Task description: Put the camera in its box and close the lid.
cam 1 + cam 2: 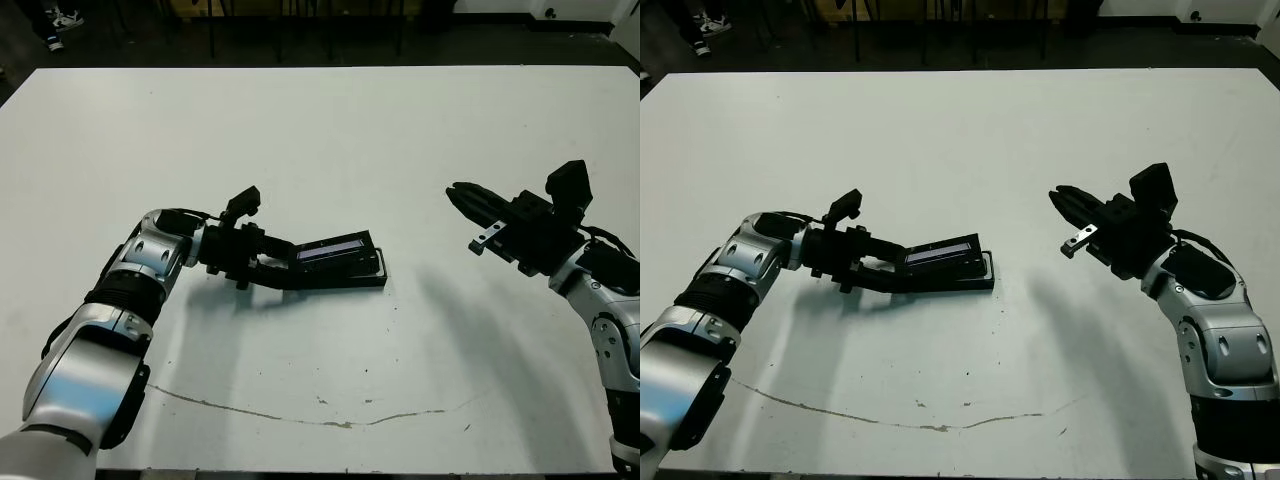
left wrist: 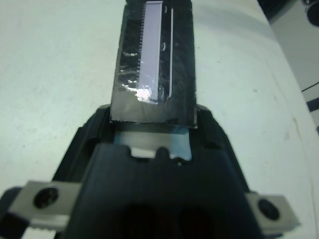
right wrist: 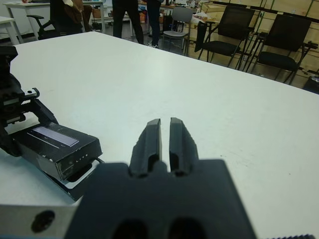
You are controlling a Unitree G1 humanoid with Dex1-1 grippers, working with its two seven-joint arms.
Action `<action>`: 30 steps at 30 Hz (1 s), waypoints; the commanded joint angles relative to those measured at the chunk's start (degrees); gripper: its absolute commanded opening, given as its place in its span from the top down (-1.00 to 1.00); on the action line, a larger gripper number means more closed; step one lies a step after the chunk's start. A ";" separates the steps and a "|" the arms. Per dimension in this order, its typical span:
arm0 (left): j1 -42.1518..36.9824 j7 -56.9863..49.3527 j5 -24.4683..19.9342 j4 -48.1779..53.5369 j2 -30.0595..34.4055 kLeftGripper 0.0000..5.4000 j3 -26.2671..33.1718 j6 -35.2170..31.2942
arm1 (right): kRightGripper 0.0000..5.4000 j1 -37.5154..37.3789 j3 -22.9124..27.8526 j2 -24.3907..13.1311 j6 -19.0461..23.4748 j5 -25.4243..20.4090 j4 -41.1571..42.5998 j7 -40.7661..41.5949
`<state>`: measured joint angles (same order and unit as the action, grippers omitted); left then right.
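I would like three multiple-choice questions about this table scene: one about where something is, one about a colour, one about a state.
1. Where is the lid?
A. tilted over the box, at the left gripper
B. flat on the table near the right gripper
C. on the floor

2. What colour is the strip on the lid?
A. red
B. pale silvery
C. green

3. How is the right gripper?
A. shut on the lid
B. holding nothing, fingers nearly together
C. pressing on the box

Answers: 1 A, the end of the lid at the left gripper is low and the other is raised over the box. 2 B, the left wrist view shows it pale. 3 B, its wrist view shows nothing between the fingers.
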<state>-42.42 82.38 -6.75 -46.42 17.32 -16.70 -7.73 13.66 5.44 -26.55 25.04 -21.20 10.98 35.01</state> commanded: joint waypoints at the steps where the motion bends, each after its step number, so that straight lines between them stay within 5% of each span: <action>1: 2.78 -0.15 3.61 -1.72 -0.12 0.04 -2.94 -0.56 | 1.00 -0.21 -0.37 -0.53 0.08 0.50 -0.14 -0.02; 30: -4.63 -9.01 12.74 -13.47 -6.20 0.04 -10.22 3.37 | 1.00 -0.81 -0.20 -0.47 -0.75 0.56 0.20 0.36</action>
<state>-50.64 77.94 0.73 -55.94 12.78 -23.85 -2.63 13.59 5.39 -26.57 24.57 -20.78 11.95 35.04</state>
